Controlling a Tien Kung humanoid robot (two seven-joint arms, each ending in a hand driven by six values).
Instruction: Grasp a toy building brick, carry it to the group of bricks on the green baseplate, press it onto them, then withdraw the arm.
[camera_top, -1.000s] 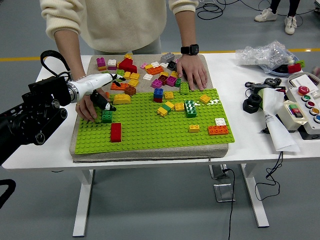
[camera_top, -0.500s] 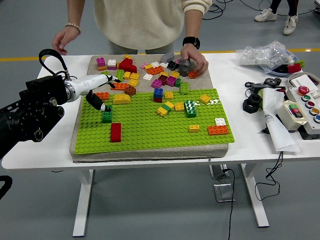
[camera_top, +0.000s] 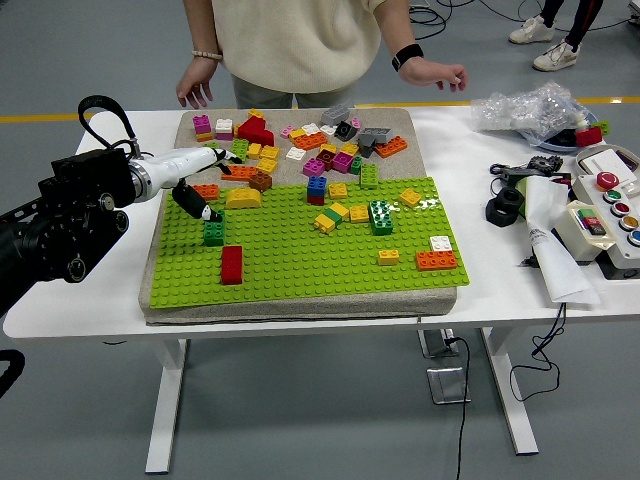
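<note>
Reaching: left hand (camera_top: 200, 200) over baseplate (camera_top: 300, 262) (left edge)
Fingers: loosely spread, holding nothing
Green brick (camera_top: 214, 233): just below fingertips

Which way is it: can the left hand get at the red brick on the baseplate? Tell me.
Probably yes. The left hand hovers by the dark green brick, and the red brick stands just nearer on open green baseplate, nothing between.

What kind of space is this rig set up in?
Probably a robotics lab or test floor: a white table on a bare grey floor with a yellow floor line, loose cables, and a button control box.
</note>
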